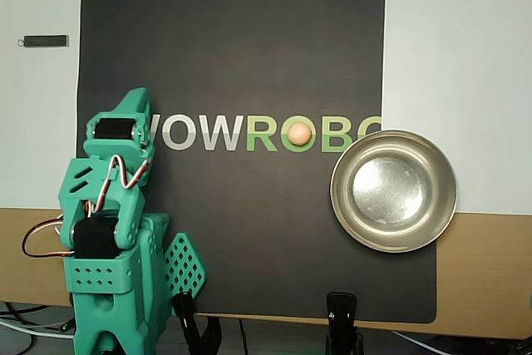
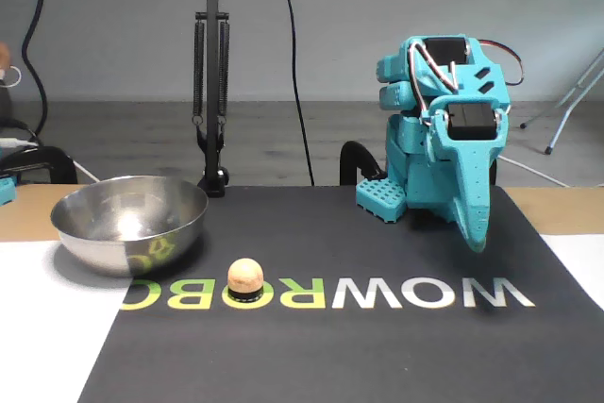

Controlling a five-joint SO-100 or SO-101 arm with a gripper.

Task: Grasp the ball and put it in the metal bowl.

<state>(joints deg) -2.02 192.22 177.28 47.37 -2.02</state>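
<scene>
The peach-orange ball (image 1: 298,132) sits on the green letter O printed on the black mat, and it also shows in the fixed view (image 2: 245,276). The metal bowl (image 1: 342,205) stands empty at the mat's right edge in the overhead view, a short way from the ball; in the fixed view the bowl (image 2: 123,241) is at the left. My teal gripper (image 1: 137,99) is folded at rest over the arm's base, far to the left of the ball in the overhead view. In the fixed view the gripper (image 2: 476,239) points down, shut and empty.
The black mat (image 1: 233,39) carries the printed word WOWROBO. Two black clamps (image 1: 341,322) grip the table's front edge. A small black stick (image 1: 46,41) lies at the far left. A black stand with springs (image 2: 212,92) rises behind the bowl.
</scene>
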